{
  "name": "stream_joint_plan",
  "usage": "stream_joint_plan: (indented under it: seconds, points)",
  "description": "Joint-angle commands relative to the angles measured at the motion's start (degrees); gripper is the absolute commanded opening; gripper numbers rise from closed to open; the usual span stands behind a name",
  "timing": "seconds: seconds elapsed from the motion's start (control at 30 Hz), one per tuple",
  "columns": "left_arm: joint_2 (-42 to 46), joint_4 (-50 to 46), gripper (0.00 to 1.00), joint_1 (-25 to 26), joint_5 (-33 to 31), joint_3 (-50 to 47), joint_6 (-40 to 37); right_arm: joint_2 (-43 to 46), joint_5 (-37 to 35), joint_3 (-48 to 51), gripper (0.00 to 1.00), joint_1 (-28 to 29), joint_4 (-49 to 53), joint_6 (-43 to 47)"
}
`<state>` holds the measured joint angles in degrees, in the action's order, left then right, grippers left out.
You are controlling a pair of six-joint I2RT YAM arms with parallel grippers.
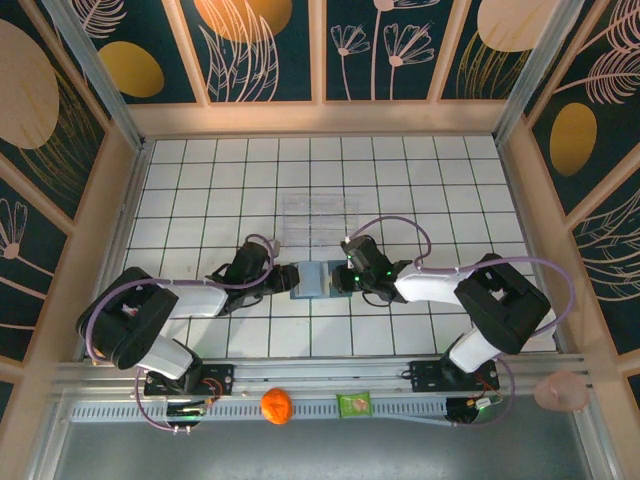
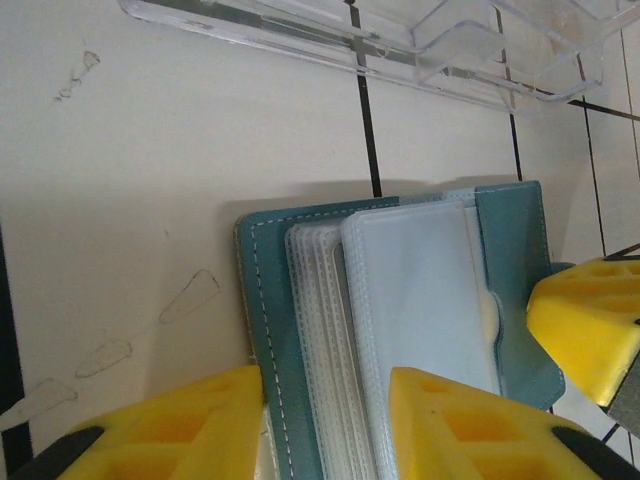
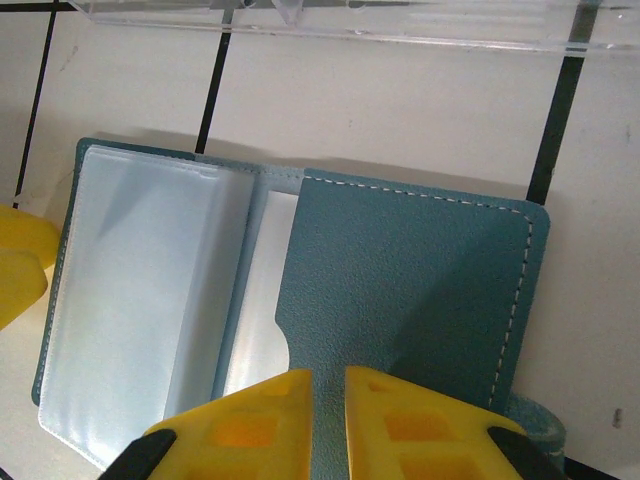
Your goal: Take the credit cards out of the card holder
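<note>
The teal card holder (image 1: 310, 281) lies open on the white tiles between my two grippers. In the left wrist view its left cover (image 2: 262, 300) and a stack of frosted clear sleeves (image 2: 420, 300) run between the yellow fingers of my left gripper (image 2: 325, 385), which stand wide apart over them. My right gripper (image 3: 328, 378) has its fingers nearly together, on the near edge of the teal pocket (image 3: 410, 280). A pale strip (image 3: 262, 300) sits tucked under that pocket; I cannot tell if it is a credit card. No black card shows.
A clear plastic tray (image 1: 318, 215) lies just beyond the wallet, its near edge (image 3: 350, 22) close to the wallet's far side. An orange ball (image 1: 277, 405) and a green packet (image 1: 354, 405) rest on the front rail. Wooden walls ring the tiled floor.
</note>
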<state>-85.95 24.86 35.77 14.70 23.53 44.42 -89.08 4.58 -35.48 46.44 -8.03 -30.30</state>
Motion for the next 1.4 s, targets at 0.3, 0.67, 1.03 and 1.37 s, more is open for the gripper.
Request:
stream_joint_plan:
  seconds: [0.3,0.67,1.03,1.37]
  points:
    - [3.8,5.4,0.24,0.1,4.8,-2.4,2.1,-0.7,1.0,1.0,0.18,-0.8,0.2,0.4]
    - [4.5,9.3,0.22,0.1,6.7,-3.1,3.3,0.0,2.8,1.1,0.19,-0.8,-1.1,0.2]
    - [3.6,10.2,0.27,0.1,7.0,-3.1,4.1,0.3,3.5,1.5,0.19,-0.7,-1.9,-0.1]
    - [7.1,1.0,0.51,0.1,-0.2,-2.2,2.6,1.3,4.4,1.2,0.26,-0.7,-2.2,0.2]
